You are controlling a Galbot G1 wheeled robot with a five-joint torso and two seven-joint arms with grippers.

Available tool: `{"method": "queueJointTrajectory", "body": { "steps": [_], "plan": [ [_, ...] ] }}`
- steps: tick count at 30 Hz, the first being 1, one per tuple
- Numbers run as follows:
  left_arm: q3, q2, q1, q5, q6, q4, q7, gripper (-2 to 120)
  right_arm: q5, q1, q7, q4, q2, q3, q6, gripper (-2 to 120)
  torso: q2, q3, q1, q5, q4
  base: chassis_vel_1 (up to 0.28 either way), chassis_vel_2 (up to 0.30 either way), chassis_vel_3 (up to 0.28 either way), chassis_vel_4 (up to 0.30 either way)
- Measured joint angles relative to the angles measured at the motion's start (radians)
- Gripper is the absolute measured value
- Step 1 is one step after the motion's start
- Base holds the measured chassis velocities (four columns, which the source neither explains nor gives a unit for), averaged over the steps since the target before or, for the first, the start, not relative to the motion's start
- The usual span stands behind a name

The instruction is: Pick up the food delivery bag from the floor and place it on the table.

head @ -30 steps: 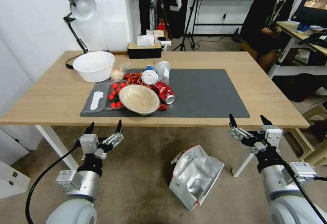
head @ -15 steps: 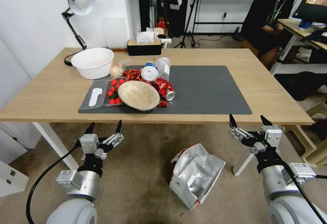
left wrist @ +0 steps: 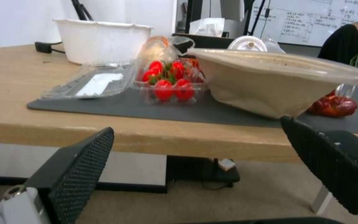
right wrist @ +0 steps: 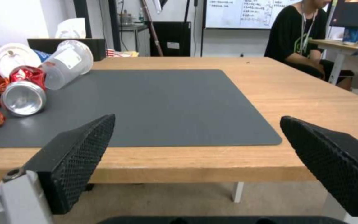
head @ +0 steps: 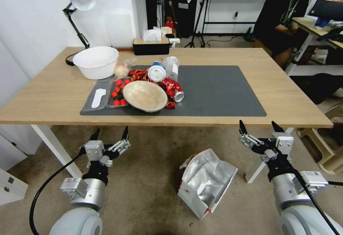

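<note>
The bag (head: 206,183) is lying on the floor (head: 143,178) in front of the table (head: 53,95), between the left gripper (head: 109,132) and the right gripper (head: 258,125), nearer the right one. A mat (head: 218,92) is lying on the table. A bowl (head: 144,95), a tray of tomatoes (head: 119,93) and a can (head: 173,89) are sitting on the mat's left part. A tub (head: 95,61) is standing behind them to the left, beside a lamp (head: 79,3), and a tissue box (head: 151,45) is sitting at the table's far edge.

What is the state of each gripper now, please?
Left gripper: open, holding nothing.
Right gripper: open, holding nothing.
</note>
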Motion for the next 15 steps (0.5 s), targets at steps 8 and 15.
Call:
{"method": "queueJointTrajectory", "body": {
  "steps": [8, 15],
  "plan": [
    [0.000, 0.000, -0.001, -0.001, 0.001, 0.003, 0.000, 100, 0.000, -0.001, 0.000, -0.001, 0.000, -0.001, 0.003, 100, -0.041, -0.023, -0.018, 0.0000, 0.0000, 0.000, 0.000, 0.000, 0.000],
    [0.000, 0.002, -0.001, -0.003, -0.001, 0.004, 0.000, 100, 0.001, -0.001, -0.001, -0.001, 0.001, -0.003, 0.004, 100, -0.068, -0.039, -0.029, 0.0000, 0.0000, 0.000, 0.000, 0.000, 0.000]
  ]
}}
